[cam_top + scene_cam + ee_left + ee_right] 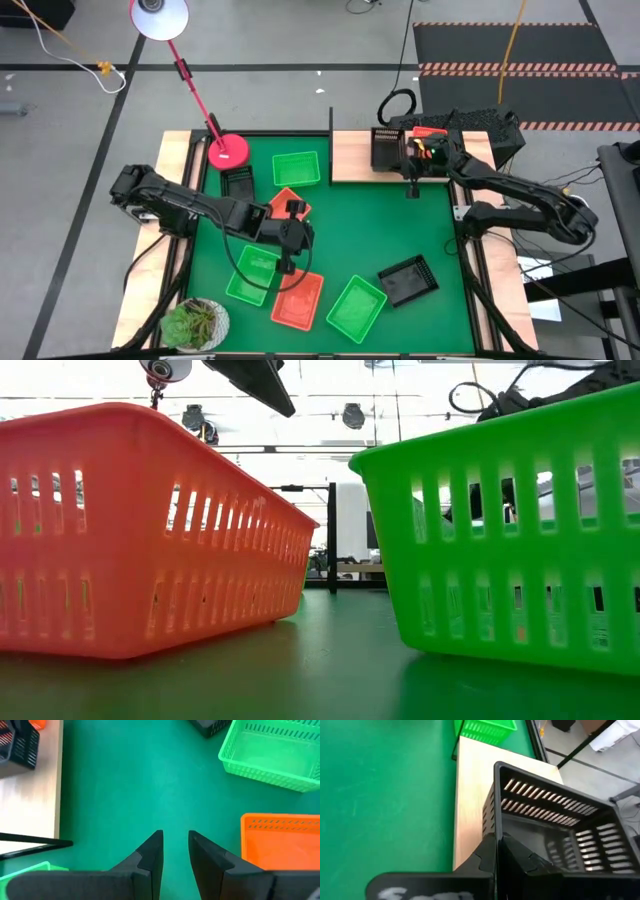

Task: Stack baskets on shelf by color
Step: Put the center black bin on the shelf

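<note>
Green mat, right end effector pinching black basket rim

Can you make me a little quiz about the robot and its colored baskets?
1. True or false: the right end effector grips the wall of a black basket that sits on the wooden shelf.
2. What is between the fingers of the left end effector? A) a green basket B) nothing C) an orange basket
3. Fill in: in the high view, ___ green baskets lie on the green mat.
Key: 1 true; 2 B; 3 three.
</note>
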Robot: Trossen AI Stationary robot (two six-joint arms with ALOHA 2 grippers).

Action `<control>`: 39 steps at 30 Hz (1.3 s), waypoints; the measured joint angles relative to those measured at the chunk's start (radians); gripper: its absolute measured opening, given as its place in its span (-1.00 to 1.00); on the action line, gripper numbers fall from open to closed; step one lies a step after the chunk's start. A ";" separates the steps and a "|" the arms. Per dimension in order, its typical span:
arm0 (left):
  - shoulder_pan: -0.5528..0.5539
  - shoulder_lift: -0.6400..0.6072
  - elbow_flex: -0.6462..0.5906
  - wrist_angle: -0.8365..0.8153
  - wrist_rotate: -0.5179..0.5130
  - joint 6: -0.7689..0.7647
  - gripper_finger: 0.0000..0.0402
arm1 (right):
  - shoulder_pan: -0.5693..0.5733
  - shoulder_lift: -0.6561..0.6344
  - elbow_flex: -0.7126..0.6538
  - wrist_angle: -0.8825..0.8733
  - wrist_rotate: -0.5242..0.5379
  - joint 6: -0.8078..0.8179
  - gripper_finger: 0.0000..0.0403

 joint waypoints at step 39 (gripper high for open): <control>0.000 0.000 0.000 0.001 0.000 0.009 -0.54 | -0.088 0.071 -0.005 0.019 -0.029 -0.051 -0.86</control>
